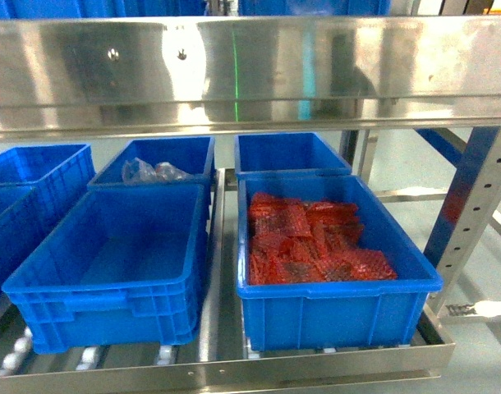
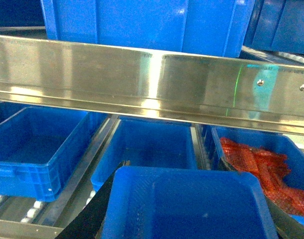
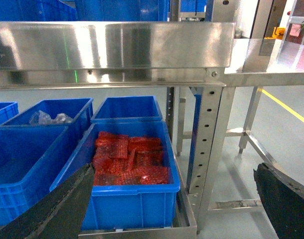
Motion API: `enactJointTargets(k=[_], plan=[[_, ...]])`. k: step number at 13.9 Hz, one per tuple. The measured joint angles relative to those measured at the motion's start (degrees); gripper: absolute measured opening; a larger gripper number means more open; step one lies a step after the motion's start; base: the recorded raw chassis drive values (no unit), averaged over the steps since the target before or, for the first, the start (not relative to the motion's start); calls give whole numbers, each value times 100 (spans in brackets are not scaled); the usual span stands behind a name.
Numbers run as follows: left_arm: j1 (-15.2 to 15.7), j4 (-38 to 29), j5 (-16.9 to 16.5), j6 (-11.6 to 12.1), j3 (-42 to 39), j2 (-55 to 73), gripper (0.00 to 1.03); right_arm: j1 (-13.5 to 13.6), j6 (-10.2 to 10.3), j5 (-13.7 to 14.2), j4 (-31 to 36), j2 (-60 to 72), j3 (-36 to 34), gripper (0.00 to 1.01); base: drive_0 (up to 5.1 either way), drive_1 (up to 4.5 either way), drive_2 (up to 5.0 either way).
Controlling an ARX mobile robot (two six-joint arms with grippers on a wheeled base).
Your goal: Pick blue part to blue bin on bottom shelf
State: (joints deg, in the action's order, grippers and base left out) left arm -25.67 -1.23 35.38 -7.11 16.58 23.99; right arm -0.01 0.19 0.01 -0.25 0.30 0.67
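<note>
The blue part [image 2: 188, 205] fills the bottom of the left wrist view, a bright-blue piece with a flared square rim. My left gripper [image 2: 184, 199] is shut on it, with a black finger [image 2: 94, 211] along its left side. Beyond it lies the bottom shelf [image 1: 234, 373] with an empty blue bin [image 1: 111, 271], also visible in the left wrist view [image 2: 152, 149]. My right gripper [image 3: 174, 169] is open with nothing between its fingers, out in front of the shelf's right end [image 3: 142, 233]. Neither gripper shows in the head view.
A blue bin of red bagged items [image 1: 333, 254] sits front right. Behind are a bin with clear bags [image 1: 160, 164] and another blue bin [image 1: 287, 152]; more bins stand far left [image 1: 20, 197]. The upper shelf's steel lip [image 1: 250, 74] overhangs. A rack post [image 1: 472, 197] stands right.
</note>
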Motion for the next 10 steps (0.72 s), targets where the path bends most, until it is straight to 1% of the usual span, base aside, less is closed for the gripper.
enactJointTargets(k=[10], plan=[[0, -2, 4, 0, 0, 2, 43, 0, -4, -2, 2, 0, 0, 98, 0, 0, 0]])
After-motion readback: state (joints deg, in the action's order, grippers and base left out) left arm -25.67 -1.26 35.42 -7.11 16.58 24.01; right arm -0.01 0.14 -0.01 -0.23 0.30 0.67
